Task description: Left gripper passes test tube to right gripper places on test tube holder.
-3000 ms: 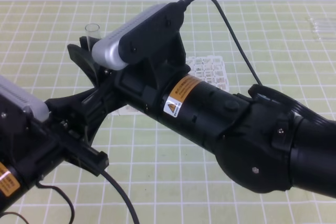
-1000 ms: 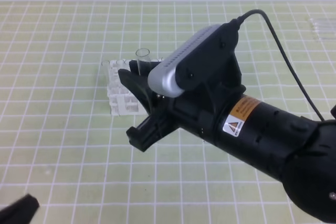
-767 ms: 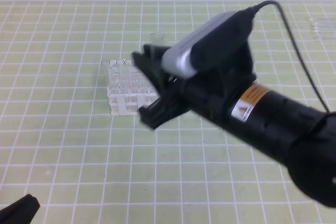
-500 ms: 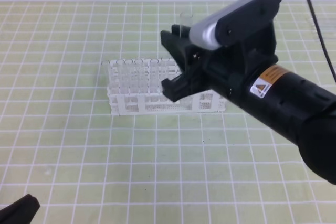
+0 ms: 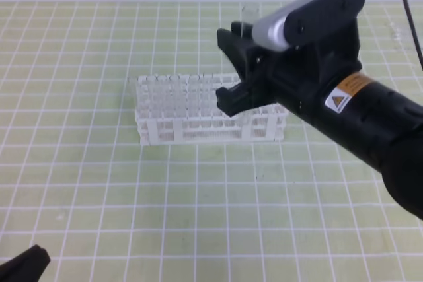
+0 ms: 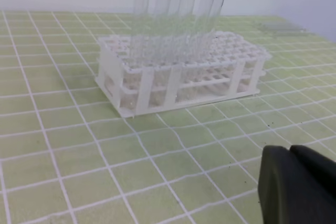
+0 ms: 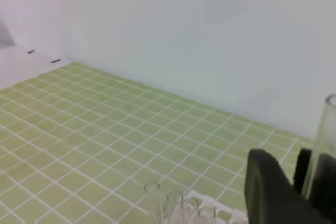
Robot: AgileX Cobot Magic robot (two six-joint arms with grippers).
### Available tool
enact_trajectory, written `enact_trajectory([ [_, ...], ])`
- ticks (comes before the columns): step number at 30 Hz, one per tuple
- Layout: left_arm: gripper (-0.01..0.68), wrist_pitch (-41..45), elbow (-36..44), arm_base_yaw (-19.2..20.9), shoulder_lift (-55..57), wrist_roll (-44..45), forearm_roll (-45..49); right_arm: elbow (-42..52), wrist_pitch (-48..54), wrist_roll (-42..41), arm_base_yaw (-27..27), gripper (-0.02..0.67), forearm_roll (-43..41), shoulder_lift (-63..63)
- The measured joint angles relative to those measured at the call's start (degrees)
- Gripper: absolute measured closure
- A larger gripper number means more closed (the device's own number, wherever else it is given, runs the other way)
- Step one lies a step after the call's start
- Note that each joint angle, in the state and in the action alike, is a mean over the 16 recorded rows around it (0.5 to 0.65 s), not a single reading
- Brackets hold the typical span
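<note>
The right gripper (image 5: 234, 64) has moved to the right and a bit farther back since half a second ago, and it now hangs over the right part of the rack (image 5: 165, 129). Its jaws are closed on the tube (image 5: 248, 15), which stands upright with its open top poking out above the claw. The tube is up in the air over the rack and is not in a hole yet. In the right wrist view the tube (image 7: 321, 145) shows as a clear stick between the two dark fingers (image 7: 268, 192), and the tops of other tubes (image 7: 153, 188) peek up from the rack below. Three seconds ago both arms were close together at the left and the rack was mostly hidden. One second ago the right arm covered most of the rack, and now nearly all of the rack can be seen on the green mat (image 5: 99, 183). The left gripper (image 5: 23, 262) is only a small black tip in the bottom left corner of the high view, far from the rack, and it sits in the same spot as half a second ago. The left wrist view shows just a black bit of that claw (image 6: 299, 187), so I cannot tell if it is open or closed. That view also shows the white rack (image 6: 131, 85) with a row of clear tubes (image 6: 178, 24) standing in it.
</note>
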Motion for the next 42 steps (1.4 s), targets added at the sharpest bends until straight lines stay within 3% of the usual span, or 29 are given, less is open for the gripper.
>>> enact_trajectory([
  [9,0.673,0.0,0.1,0.0,0.0,0.0,0.0,0.9,-0.7,2.3,-1.0,0.641,-3.7,0.0],
  [24,0.673,0.0,0.1,0.0,0.0,0.0,0.0,4.8,-16.0,7.7,-3.3,0.641,-9.1,4.8],
  [42,0.673,0.6,0.1,0.0,0.0,0.0,0.0,-8.3,-24.8,10.5,-8.1,0.641,-10.0,24.4],
])
